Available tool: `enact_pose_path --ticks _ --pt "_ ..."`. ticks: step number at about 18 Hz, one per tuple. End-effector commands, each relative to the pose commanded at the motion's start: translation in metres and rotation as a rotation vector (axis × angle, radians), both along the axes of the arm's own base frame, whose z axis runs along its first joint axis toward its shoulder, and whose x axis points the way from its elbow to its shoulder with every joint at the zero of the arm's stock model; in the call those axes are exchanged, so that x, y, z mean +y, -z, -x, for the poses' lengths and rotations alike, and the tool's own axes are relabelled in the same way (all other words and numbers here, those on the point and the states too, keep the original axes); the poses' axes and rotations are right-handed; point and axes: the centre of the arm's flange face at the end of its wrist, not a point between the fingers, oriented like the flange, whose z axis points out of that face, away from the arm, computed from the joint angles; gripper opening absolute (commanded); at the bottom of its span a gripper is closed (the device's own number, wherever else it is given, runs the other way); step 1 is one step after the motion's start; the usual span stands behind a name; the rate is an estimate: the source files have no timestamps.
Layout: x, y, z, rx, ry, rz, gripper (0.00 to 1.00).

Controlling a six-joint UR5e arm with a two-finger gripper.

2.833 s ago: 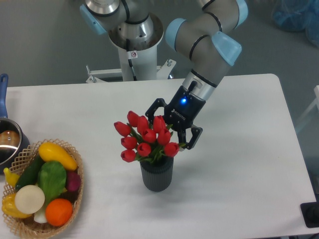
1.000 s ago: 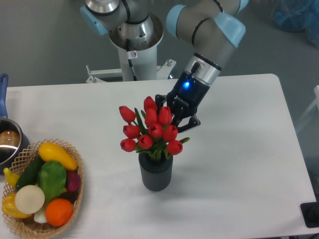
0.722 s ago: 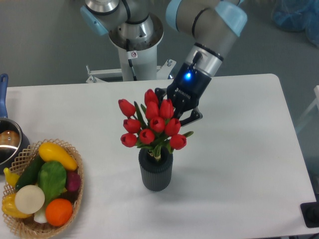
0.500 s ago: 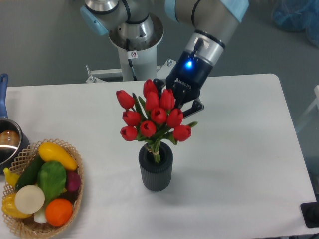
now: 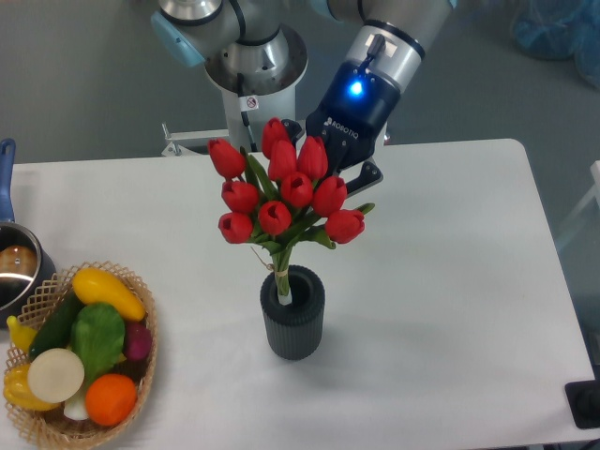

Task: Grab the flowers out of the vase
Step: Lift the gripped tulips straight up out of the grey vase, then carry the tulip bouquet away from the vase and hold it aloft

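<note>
The flowers (image 5: 286, 192), a bunch of red tulip buds with green leaves, hang raised above the vase (image 5: 293, 324), a short dark grey ribbed cylinder near the table's middle front. Only the pale stem ends (image 5: 280, 281) still reach into the vase's mouth. My gripper (image 5: 323, 173) is shut on the flowers from behind and to the right; its fingertips are mostly hidden behind the buds, with one finger (image 5: 368, 174) showing at the right.
A wicker basket (image 5: 139, 291) of colourful vegetables and fruit stands at the front left. A metal pot (image 5: 17, 265) with a blue handle sits at the left edge. The robot's base (image 5: 255, 84) is behind the table.
The gripper closed on the flowers and has lifted them upward; the bunch rose from resting in the vase until only the stem ends remain in its mouth.
</note>
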Motion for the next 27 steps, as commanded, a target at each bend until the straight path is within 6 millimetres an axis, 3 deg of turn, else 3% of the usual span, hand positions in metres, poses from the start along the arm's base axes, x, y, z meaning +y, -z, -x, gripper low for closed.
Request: enact_pose_path --ticks 10,18,23,27 --pt "-0.019 -0.021 0.004 0.014 -0.048 -0.008 0.11" --pt "-0.046 -0.055 0.041 0.135 -0.133 0.003 0.09" --pt "-0.061 -0.048 0.058 0.149 -0.192 0.056 0.09" --pt "-0.078 -0.042 0.07 0.131 -0.234 0.073 0.03"
